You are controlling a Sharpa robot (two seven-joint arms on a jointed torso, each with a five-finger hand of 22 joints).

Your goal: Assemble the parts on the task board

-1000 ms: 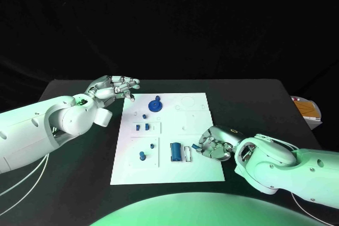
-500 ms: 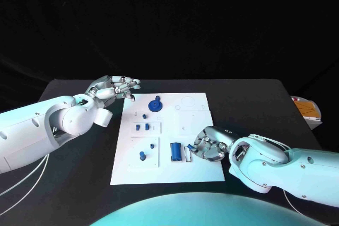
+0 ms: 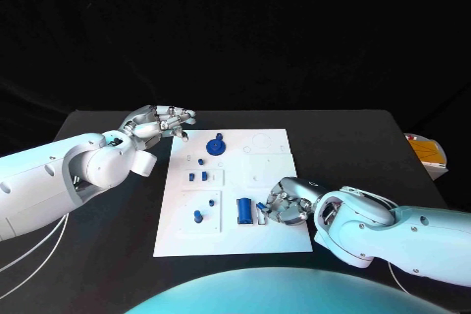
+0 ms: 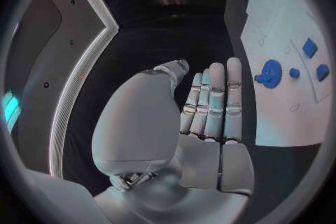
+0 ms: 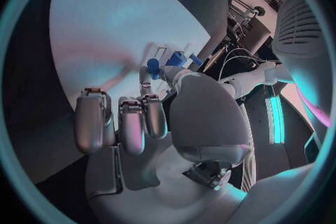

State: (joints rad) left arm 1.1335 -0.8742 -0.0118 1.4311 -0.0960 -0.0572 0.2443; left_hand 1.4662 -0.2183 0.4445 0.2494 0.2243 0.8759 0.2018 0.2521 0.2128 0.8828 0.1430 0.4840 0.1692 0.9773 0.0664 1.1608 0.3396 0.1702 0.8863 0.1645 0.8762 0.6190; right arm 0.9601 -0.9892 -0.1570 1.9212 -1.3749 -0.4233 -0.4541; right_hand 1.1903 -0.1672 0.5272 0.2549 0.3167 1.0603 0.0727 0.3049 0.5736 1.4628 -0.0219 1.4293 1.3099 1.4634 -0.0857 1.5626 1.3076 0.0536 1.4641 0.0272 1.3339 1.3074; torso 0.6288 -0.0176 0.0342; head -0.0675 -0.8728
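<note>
Left arm point(image 3: 59, 181) comes in from the left edge of the head view. Left hand point(image 3: 157, 123) sits upper left of the frame, just off the top-left corner of the task board point(image 3: 280, 171), fingers curled loosely, nothing in it. In the left wrist view the same hand point(image 4: 210, 106) shows fingers straight and side by side, thumb alongside, holding nothing.

Task board is a white plate at centre frame on the black table point(image 3: 363, 144). Parts on it, left to right:
- small blue piece point(image 3: 197, 216) in the lower-left recess, with another tiny one just up and right of it
- two small blue blocks point(image 3: 200, 176) in the mid-left recess, a tiny blue bit just above them
- blue gear-like disc point(image 3: 215, 146) near the top of the board, left of centre
- blue cylinder point(image 3: 244, 211) lying lower centre, long axis running up-down in the frame
- small blue part point(image 3: 263, 208) just right of the cylinder, at the right hand's fingertips

Right hand point(image 3: 291, 203) lies on the lower right part of the board, fingers bent toward the small blue part. The right wrist view shows thumb and fingertip meeting at that blue part point(image 5: 153, 64); it looks pinched, but I cannot tell for sure. Right arm point(image 3: 402, 236) fills the lower right of the frame.

An orange-and-white object point(image 3: 426, 150) lies at the right edge, off the table.
</note>
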